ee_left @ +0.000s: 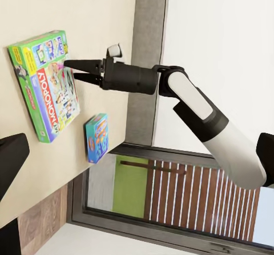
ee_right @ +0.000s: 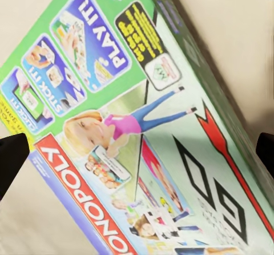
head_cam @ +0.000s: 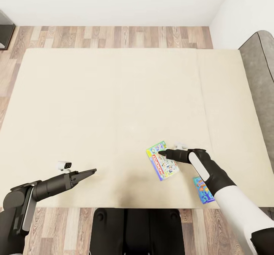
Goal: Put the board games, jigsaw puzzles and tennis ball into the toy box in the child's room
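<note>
The green game box (head_cam: 162,160) lies flat on the big beige bed (head_cam: 95,106). The right gripper (head_cam: 163,154) hangs just above it with its two fingers apart, holding nothing. A small blue game box (head_cam: 202,190) lies near the bed's edge. The left gripper (head_cam: 92,170) waits far off; I cannot tell its fingers.

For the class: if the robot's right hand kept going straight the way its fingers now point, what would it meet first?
Most likely the green-edged board game on the bed: the right hand is open right over its lid, which the wrist view faces closely. Exact clearance is unclear.
</note>
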{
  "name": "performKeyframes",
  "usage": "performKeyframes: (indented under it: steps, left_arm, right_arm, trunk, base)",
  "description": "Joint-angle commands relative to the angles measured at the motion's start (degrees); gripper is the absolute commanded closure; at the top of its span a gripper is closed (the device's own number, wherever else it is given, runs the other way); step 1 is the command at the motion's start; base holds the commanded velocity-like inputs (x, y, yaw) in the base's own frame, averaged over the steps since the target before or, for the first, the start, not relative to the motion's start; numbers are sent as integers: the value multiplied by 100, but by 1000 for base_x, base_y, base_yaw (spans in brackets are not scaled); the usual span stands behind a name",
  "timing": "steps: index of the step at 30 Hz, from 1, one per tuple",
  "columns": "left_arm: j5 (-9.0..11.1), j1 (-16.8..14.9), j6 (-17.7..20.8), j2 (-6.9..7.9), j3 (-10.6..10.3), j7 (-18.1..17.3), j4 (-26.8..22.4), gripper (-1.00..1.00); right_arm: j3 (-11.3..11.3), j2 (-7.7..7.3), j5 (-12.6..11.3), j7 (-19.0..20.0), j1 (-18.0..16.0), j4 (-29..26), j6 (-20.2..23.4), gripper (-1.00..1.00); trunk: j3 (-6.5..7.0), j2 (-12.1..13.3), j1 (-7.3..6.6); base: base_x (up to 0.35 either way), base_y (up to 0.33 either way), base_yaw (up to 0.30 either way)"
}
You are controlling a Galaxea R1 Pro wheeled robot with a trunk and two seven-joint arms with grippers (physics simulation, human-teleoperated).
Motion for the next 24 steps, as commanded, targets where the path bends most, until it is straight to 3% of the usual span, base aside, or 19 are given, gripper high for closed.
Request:
performKeyframes:
  steps: [1, 24]
  left_arm:
    - [-2, -2, 60, 1, 1, -21, -2, -100]
    - [-2, -3, 66, -2, 1, -20, -2, -100]
  right_arm:
    - [9, -6, 26, 31, -3, -3, 16, -100]
    - [7, -6, 28, 60, -3, 3, 14, -100]
  trunk:
    - [-6, -9, 3]
    - [-6, -9, 3]
  base:
    - [0, 0, 0]
    - [0, 0, 0]
